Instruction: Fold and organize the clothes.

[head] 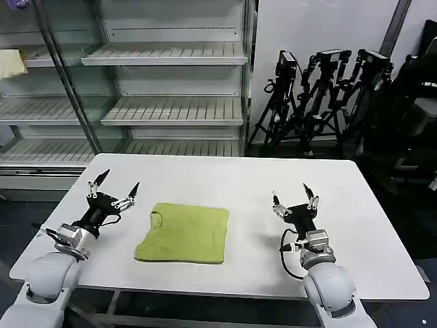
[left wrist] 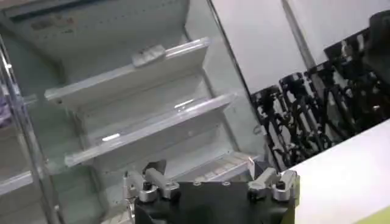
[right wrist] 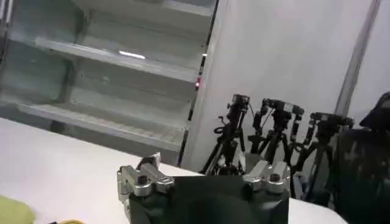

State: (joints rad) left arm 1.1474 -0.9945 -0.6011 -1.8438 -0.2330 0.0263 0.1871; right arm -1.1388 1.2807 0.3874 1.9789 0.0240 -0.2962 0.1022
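T-shirt [head: 184, 234] lies folded into a flat rectangle on the white table [head: 355, 225], close to the table's near edge and a little toward the robot's left of its middle. Neck opening faces the left side. One lime corner shows in the right wrist view [right wrist: 13, 212].

Left gripper [head: 113, 184] is raised above the table just left of the T-shirt, not touching it, fingers spread wide with tips pointing up and away. Right gripper [head: 293, 194] is raised well to the right of the T-shirt, fingers likewise spread apart, nothing between them.

Open room: bare table on every side of the T-shirt. Wide strip beyond it to the far edge, broad stretch to its right past the right gripper, narrower margin to its left. Only a thin band between the T-shirt and the near edge.

Nothing else rests on the table near the T-shirt.

Beyond the T-shirt, past the far edge: white display shelving [head: 171, 109] with slatted shelves. A pale cream cloth [head: 11, 63] sits on an upper shelf, far left. To the right of the shelving, black tripods [head: 321, 96] stand against a white wall.
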